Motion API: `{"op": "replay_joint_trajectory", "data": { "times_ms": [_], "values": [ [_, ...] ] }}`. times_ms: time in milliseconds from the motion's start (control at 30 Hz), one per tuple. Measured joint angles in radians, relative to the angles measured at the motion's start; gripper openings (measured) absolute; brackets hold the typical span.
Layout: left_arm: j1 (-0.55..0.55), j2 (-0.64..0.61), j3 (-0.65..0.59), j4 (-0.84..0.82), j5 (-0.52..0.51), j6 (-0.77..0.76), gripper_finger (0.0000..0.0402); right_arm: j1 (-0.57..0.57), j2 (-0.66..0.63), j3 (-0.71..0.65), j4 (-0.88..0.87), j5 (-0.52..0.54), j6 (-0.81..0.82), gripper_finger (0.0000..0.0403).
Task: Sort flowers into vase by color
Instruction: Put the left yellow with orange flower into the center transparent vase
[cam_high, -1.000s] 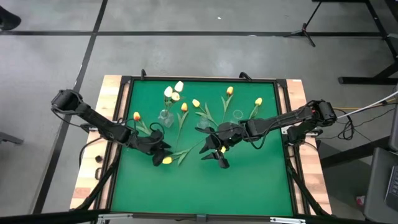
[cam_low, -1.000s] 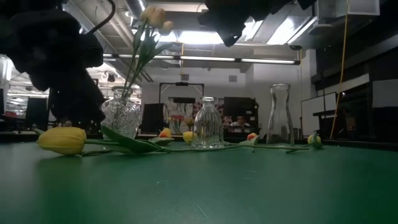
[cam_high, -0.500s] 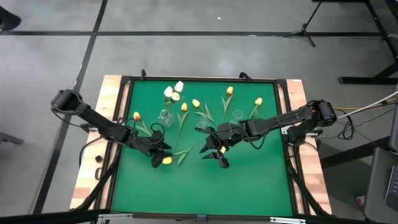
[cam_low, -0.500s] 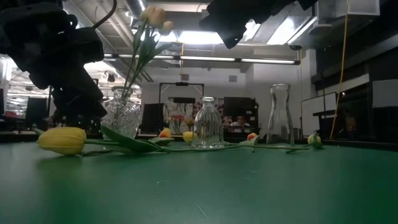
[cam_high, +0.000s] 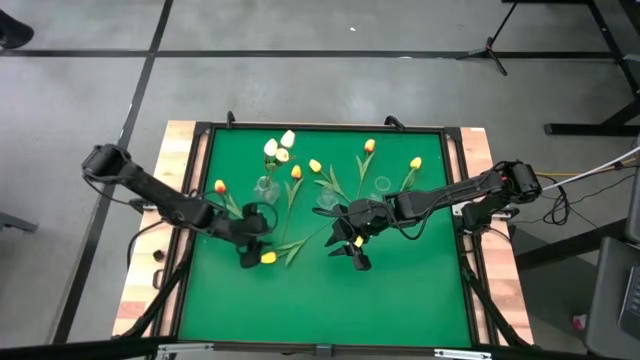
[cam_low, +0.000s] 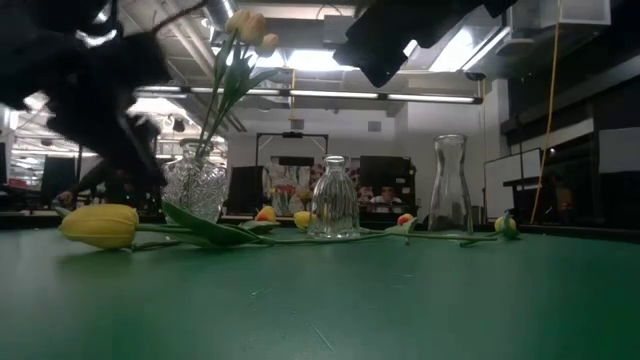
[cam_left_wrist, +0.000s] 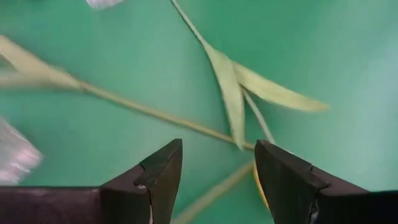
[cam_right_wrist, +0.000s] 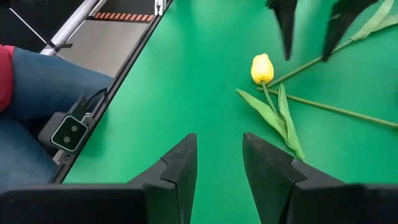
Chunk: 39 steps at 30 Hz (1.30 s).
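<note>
Yellow tulip (cam_high: 268, 257) lies loose on green mat (cam_high: 400, 300), near front left of centre, stem running toward centre. Step in hand, by my judgement: pickup of this flower.

My left gripper (cam_high: 250, 249) hovers over its stem beside head, jaws apart, nothing between them. Next move calls for descent, closing on stem, then lift toward matching vase.

My right gripper (cam_high: 352, 250) waits mid-mat, jaws parted, empty.

White tulips stand in crystal vase (cam_low: 195, 185).

Hard to make out: left gripper blurred in low view; stem contact unconfirmed; other flowers' colours indistinct.
</note>
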Motion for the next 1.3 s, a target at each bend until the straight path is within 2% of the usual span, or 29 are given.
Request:
{"op": "replay_joint_trajectory", "data": {
  "times_ms": [133,233,300,433,633,767,1100,1200,1300],
  "values": [
    [0.020,0.000,0.104,-0.065,-0.066,0.126,0.0198,0.000,0.000,0.000,0.000,0.000,-0.004,0.0128],
    [0.035,0.000,0.170,-0.130,-0.129,0.072,0.0198,0.000,0.000,0.000,-0.001,0.000,-0.004,0.0128],
    [0.035,0.000,0.203,-0.172,-0.166,-0.034,0.0198,0.000,0.000,0.000,-0.006,-0.001,-0.004,0.0128],
    [0.031,0.000,0.228,-0.238,-0.163,-0.313,0.0198,0.000,0.000,0.000,-0.043,-0.011,-0.004,0.0128],
    [0.016,0.000,0.233,-0.405,-0.016,-0.814,0.0198,0.000,0.000,0.000,-0.097,-0.012,-0.004,0.0128],
    [-0.035,0.001,0.215,-0.485,-0.103,-1.112,0.0198,0.000,0.000,0.000,-0.097,-0.013,0.011,0.0128],
    [-0.076,0.001,0.193,-0.468,-0.136,-1.102,0.0198,0.000,0.000,0.000,-0.107,-0.014,0.021,0.0128],
    [-0.076,0.001,0.193,-0.432,-0.178,-1.189,0.0198,0.000,0.000,0.000,-0.115,-0.014,0.021,0.0128],
    [-0.076,0.001,0.193,-0.439,-0.229,-1.374,0.0198,0.000,0.000,0.000,-0.117,-0.014,0.021,0.0128]
  ]
}}
